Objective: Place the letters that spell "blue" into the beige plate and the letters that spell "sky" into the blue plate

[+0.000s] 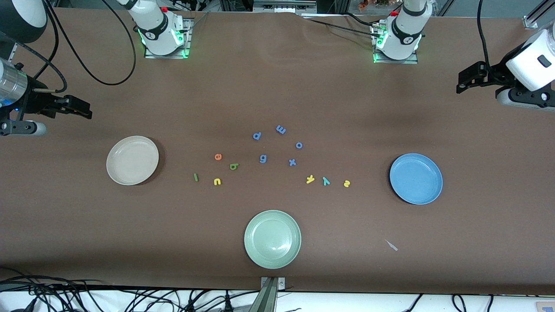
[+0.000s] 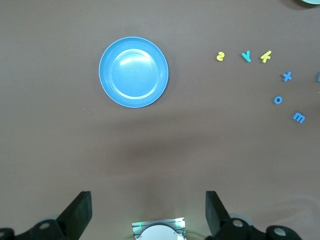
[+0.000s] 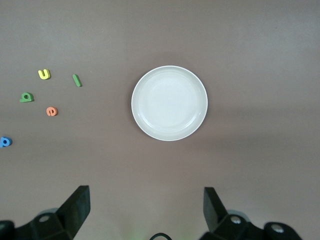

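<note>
Left gripper [image 1: 463, 82] upper right of front frame, jaws wide, empty. Right gripper [image 1: 82, 109] upper left, wide, empty. Beige plate [image 1: 132, 160], blue plate [image 1: 416, 178] empty; letters mid-frame.

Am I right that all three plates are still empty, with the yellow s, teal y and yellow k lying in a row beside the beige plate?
Not quite. All three plates are empty, but the yellow s, teal y and yellow k lie in a row beside the blue plate, not the beige plate. The front view shows it.
</note>
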